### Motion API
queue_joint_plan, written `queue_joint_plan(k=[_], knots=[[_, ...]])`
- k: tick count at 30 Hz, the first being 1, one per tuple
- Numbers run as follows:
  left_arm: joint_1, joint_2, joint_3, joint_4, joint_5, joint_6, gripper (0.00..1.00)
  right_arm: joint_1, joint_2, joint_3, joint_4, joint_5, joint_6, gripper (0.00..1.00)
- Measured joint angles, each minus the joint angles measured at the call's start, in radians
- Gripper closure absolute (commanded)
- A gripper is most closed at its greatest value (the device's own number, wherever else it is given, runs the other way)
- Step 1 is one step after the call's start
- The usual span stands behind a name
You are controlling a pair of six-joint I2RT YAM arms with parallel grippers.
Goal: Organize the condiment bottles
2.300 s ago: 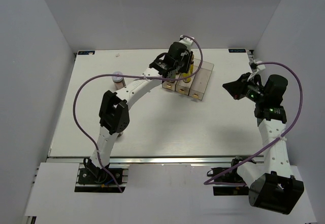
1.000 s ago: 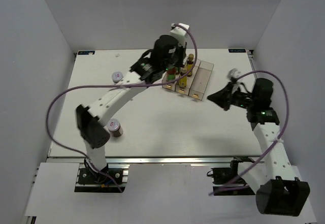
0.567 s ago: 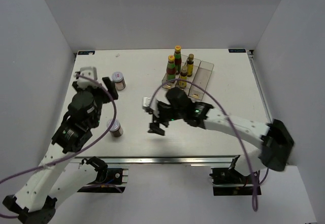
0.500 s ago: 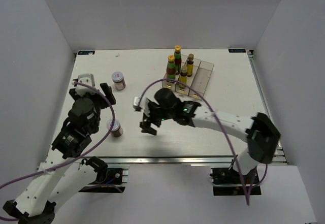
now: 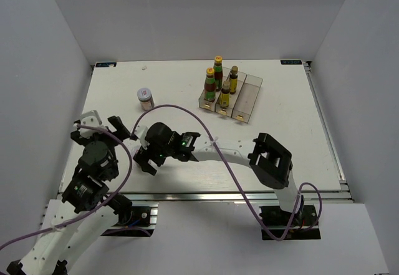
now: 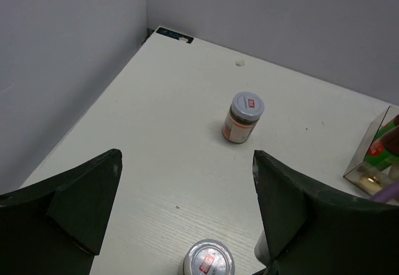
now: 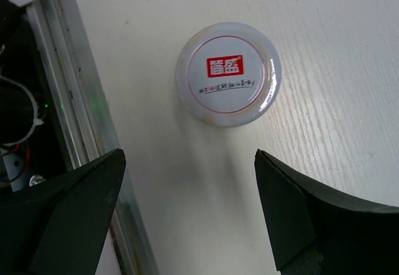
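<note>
Left arm (image 5: 80, 191) is folded near its base, left gripper (image 6: 187, 159) angled forward, jaws spread wide, empty. Right arm (image 5: 240, 153) is stretched across to the left, right gripper (image 7: 190, 156) angled down, jaws wide, empty.

Robotics lab cell: white table (image 5: 293, 138) between bare grey walls (image 5: 50, 44), two cabled robot arms (image 5: 230, 153) on an aluminium rail (image 5: 206, 196).

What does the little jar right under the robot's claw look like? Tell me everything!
The jar stands upright on the white table, close to its metal edge rail. From above, only its round, glossy white lid shows: a thin red ring, a red patch with white characters, small print below. The open right gripper hangs above it; nothing touches it.
</note>
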Motion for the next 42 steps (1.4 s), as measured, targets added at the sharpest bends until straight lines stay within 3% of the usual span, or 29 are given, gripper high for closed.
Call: queue_joint_plan(k=[11,25,26,29,30,32,33,35,36,42], knots=[[0.0,-0.173,-0.034,-0.004,-0.097,-0.036,0.05,-0.007,0.129,0.112,0.014,0.055,0.079,0.11],[0.0,-0.205,-0.049,-0.009,-0.13,-0.044,0.05,0.008,0.241,0.225,0.034,0.143,0.049,0.14],[0.0,-0.209,-0.049,-0.008,-0.132,-0.044,0.05,0.01,0.245,0.226,0.035,0.149,0.048,0.17],[0.0,-0.221,-0.05,-0.008,-0.137,-0.044,0.05,0.013,0.253,0.23,0.042,0.169,0.039,0.4],[0.0,-0.223,-0.05,-0.008,-0.139,-0.044,0.05,0.013,0.254,0.232,0.05,0.183,0.032,0.54],[0.0,-0.224,-0.05,-0.008,-0.14,-0.044,0.05,0.013,0.254,0.237,0.052,0.19,0.031,0.7],[0.0,-0.224,-0.05,-0.008,-0.14,-0.044,0.05,0.013,0.256,0.237,0.051,0.193,0.027,0.84],[0.0,-0.224,-0.05,-0.008,-0.14,-0.044,0.05,0.013,0.256,0.236,0.052,0.196,0.025,0.96],[0.0,-0.224,-0.05,-0.008,-0.14,-0.044,0.05,0.013,0.256,0.232,0.055,0.196,0.023,1.0],[0.0,-0.237,-0.054,-0.006,-0.137,-0.043,0.05,-0.018,0.177,0.139,0.032,0.116,-0.004,1.0]])
